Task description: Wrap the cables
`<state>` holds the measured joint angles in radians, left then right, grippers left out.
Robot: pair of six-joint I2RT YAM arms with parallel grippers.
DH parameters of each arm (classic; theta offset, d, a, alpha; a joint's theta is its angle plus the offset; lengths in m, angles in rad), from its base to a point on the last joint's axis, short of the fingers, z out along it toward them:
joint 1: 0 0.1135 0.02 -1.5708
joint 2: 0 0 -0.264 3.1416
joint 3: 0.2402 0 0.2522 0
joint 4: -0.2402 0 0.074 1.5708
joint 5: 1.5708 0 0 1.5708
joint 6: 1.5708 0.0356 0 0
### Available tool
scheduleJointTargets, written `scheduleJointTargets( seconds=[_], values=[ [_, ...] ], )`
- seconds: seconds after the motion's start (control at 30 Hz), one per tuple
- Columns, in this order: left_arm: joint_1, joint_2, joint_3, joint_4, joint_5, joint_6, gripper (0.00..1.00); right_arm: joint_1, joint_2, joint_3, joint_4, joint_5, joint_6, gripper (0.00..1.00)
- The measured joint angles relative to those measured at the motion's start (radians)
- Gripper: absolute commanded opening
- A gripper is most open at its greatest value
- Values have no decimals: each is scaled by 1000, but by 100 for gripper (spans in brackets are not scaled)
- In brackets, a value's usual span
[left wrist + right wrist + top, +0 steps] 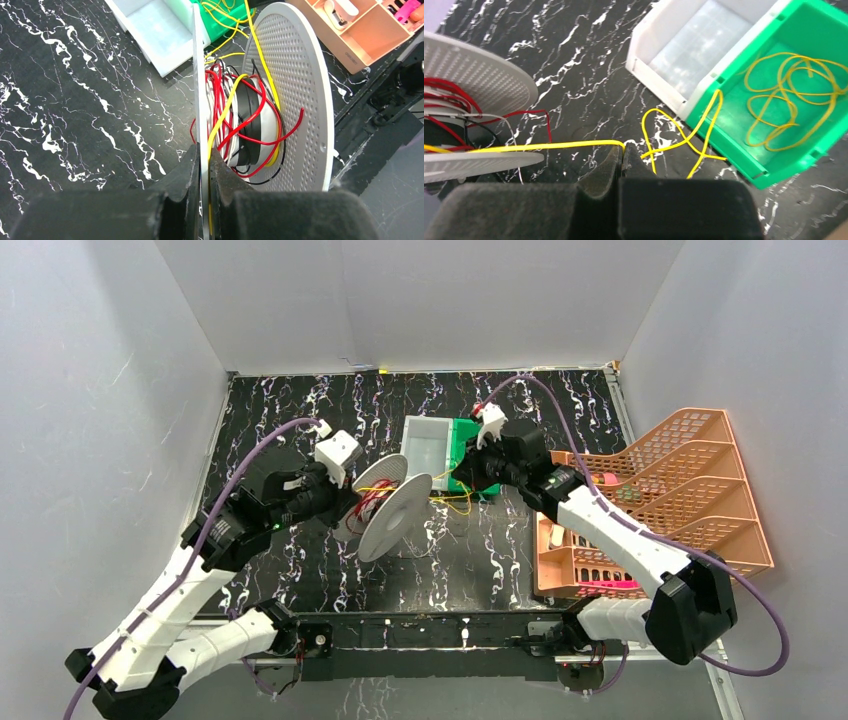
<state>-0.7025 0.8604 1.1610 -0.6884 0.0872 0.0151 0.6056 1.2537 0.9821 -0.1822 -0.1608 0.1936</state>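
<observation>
Two arms over a black marbled table [280, 405], a purple cord [250, 455] trailing along each. Far left: left gripper [204, 167] pinched almost fully closed on the thin rim of the spool's [395, 515] near disc, one of the fingers [186, 175] flat against each face. Spool tilted on edge just beyond the gripper, both white perforated discs seen side on from above. Wound around the hub between the discs: red wires [214, 82], a black one, and a turn of yellow cable [223, 112] crossing over them. From the hub, cable stretched taut to the right, out past the disc edge and straight into the right gripper [623, 156]. Right gripper closed tight, cable nipped between the fingertips [610, 160], well above the table between spool and bins. Beyond the fingertips, slack cable in a loose loop on the table, then up over the rim of the green bin [734, 145]. More yellow cable coiled loosely on that bin's floor. White bin [656, 85] touching the green bin's left wall, both near the middle of the table, just behind the spool in the left wrist view. Far right: orange rack [700, 480] at the table's edge, several tiers, a pink item [610, 585] in its nearest tray.
</observation>
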Motion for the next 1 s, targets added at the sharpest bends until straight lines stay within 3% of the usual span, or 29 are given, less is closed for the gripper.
scheduleJointTargets(
  seconds=[0.27,0.47,0.73,1.0],
  values=[
    [1,1,96,-56,26,-15,0,-5,-41,-191,274,-154,94,0],
    [1,9,134,-97,33,-31,0,-14,-44,-293,426,-273,142,18],
    [0,-1,231,-86,48,-49,0,-63,-61,-309,398,-225,126,45],
    [1,10,287,-83,31,-54,0,-62,-178,-323,348,-142,128,50]
  ],
)
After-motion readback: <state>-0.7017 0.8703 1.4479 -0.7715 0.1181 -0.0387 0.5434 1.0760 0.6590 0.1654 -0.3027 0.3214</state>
